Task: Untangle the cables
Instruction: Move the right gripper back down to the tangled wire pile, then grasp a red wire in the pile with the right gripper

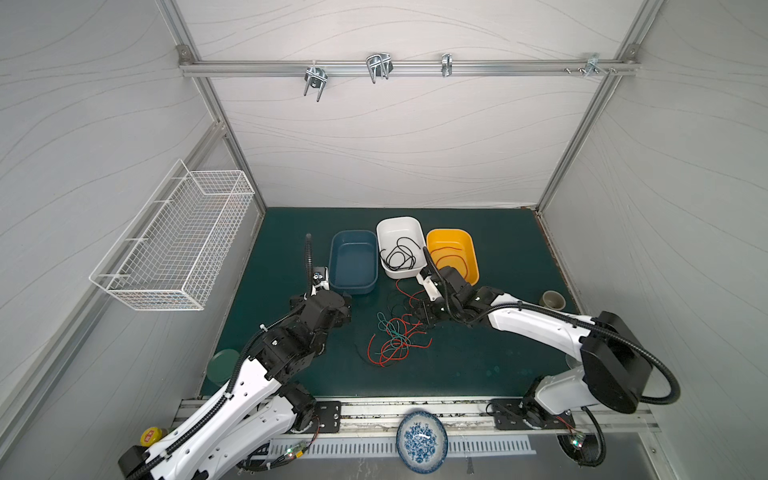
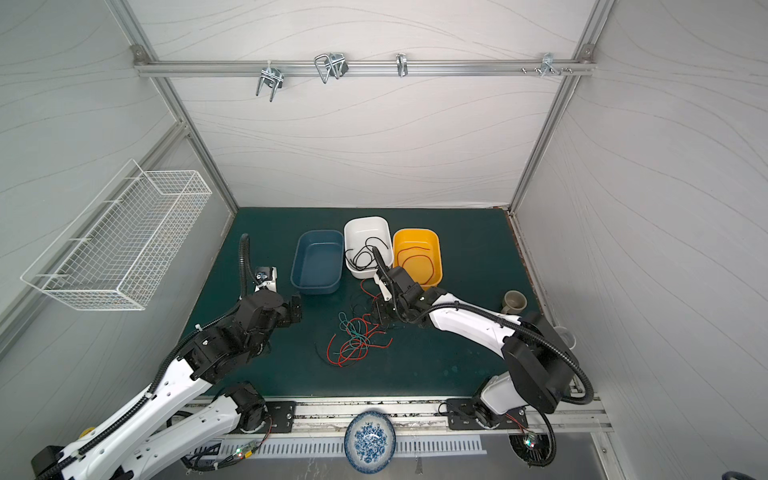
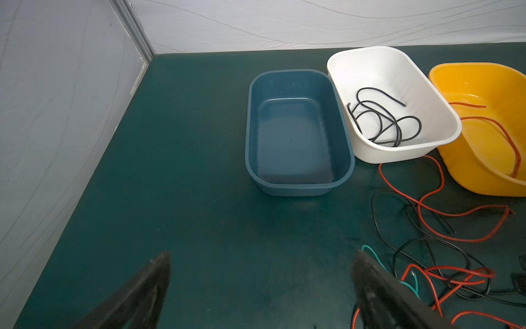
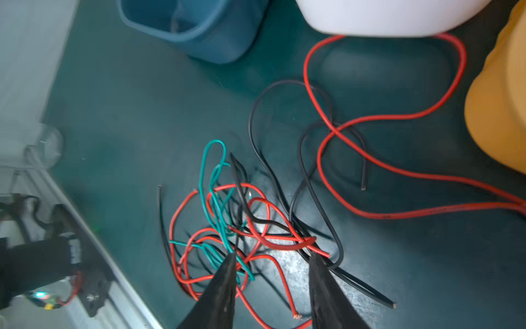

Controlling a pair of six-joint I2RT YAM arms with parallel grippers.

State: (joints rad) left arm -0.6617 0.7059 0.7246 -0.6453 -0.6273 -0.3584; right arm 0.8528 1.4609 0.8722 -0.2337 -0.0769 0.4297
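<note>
Cables: red, black and teal tangle on mat, just before bins. Left to right: left gripper spread wide, holding nothing; blue bin; white bin with black cable; yellow bin with red cable. Right gripper part-open, straddling tangle.

Tangle: we see red, black and teal-green cables loosely knotted on the mat.
Black cable: we find it coiled in the white bin.
Red cable: curled in the yellow bin.
</note>
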